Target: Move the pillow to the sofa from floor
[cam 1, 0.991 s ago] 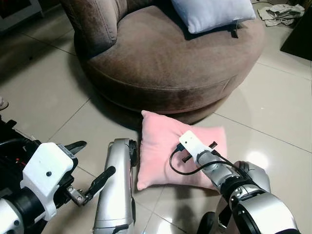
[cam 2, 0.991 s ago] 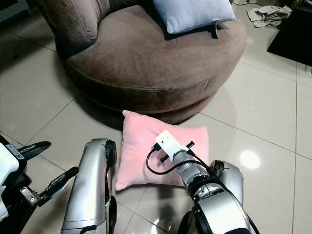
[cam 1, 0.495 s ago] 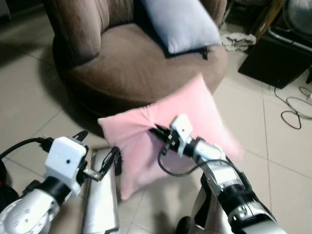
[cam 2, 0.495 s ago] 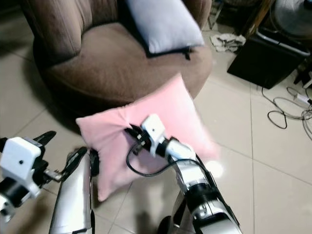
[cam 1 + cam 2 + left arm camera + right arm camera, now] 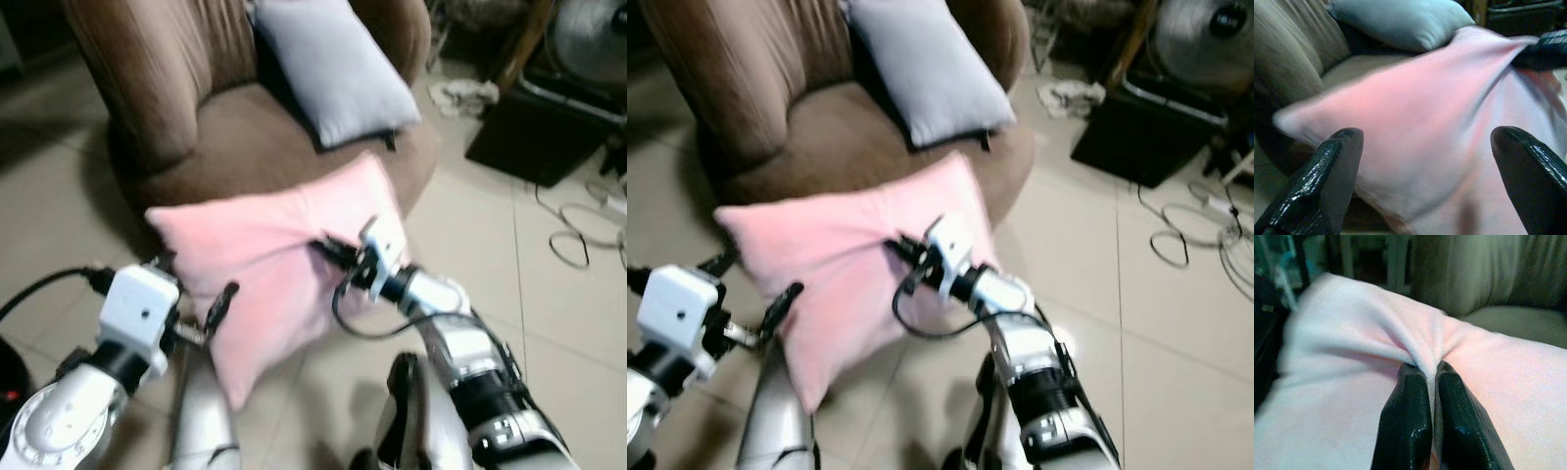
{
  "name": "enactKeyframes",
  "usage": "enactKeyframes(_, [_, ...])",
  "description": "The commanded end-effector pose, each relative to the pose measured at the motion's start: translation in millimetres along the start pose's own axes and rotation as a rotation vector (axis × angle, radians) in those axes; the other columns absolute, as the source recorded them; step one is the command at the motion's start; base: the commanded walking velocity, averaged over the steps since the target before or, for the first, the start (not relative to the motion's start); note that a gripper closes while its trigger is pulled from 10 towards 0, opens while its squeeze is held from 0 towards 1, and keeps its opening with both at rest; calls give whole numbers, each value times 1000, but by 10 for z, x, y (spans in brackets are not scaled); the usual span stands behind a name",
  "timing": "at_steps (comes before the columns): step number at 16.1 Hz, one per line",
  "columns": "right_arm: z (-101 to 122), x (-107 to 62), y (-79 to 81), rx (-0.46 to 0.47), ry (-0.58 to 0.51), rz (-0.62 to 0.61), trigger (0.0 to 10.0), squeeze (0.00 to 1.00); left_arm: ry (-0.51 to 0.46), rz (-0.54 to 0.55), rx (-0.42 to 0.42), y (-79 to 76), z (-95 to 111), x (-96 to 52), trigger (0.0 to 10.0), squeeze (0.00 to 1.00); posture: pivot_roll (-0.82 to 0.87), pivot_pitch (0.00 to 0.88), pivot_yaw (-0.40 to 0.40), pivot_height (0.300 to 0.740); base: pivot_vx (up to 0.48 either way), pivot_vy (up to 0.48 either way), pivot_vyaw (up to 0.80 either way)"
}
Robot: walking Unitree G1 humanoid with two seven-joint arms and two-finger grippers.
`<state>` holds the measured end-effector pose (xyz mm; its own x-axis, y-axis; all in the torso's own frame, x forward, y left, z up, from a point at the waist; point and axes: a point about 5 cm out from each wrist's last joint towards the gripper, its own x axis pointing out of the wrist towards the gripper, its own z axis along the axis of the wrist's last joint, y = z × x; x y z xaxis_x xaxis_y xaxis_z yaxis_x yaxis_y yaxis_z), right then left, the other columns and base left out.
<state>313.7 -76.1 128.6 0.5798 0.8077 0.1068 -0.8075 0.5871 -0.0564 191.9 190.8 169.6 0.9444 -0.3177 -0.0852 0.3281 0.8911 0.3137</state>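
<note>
The pink pillow [image 5: 265,255] hangs in the air just in front of the round brown sofa [image 5: 225,147], off the floor. My right gripper [image 5: 323,247] is shut on a pinched fold near the pillow's middle; in the right wrist view its fingers [image 5: 1410,421] press together on the bunched fabric [image 5: 1425,347]. My left gripper [image 5: 196,284] is open beside the pillow's lower left part, and the left wrist view shows the pillow [image 5: 1415,122] spread wide between its fingers [image 5: 1327,166]. A pale grey pillow [image 5: 333,64] leans on the sofa's seat.
A black box [image 5: 544,127] stands on the tiled floor to the right of the sofa, with loose cables [image 5: 588,235] in front of it, a crumpled cloth [image 5: 460,93] to its left and a fan [image 5: 588,29] at the far right. My silver left leg [image 5: 201,421] is below the pillow.
The right gripper has lifted the pillow from the floor up towards the sofa's front edge. The left gripper has risen beside it. The camera view has shifted too.
</note>
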Motion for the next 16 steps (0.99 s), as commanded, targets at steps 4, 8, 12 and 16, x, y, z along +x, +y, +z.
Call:
enactKeyframes(4, [421, -111, -185, -52, -133, -143, 10000, 0, -52, 40, 3, 44, -1, 207, 10000, 0, 211, 0, -93, 520, 0, 0, 0])
enactKeyframes(8, [504, -255, -281, -66, -125, -300, 10000, 0, -65, 99, -4, 87, -72, 369, 10000, 0, 126, 0, -40, 555, 0, 0, 0])
enactKeyframes(12, [477, -412, -409, -96, -45, -489, 10000, 0, -19, 151, -54, 1, -244, 494, 10000, 0, 57, 0, 6, 585, 0, 0, 0])
enactKeyframes(16, [204, -568, -413, -93, 104, -612, 10000, 0, 39, 180, -105, -148, -594, 619, 10000, 0, 28, 0, 14, 620, 0, 0, 0])
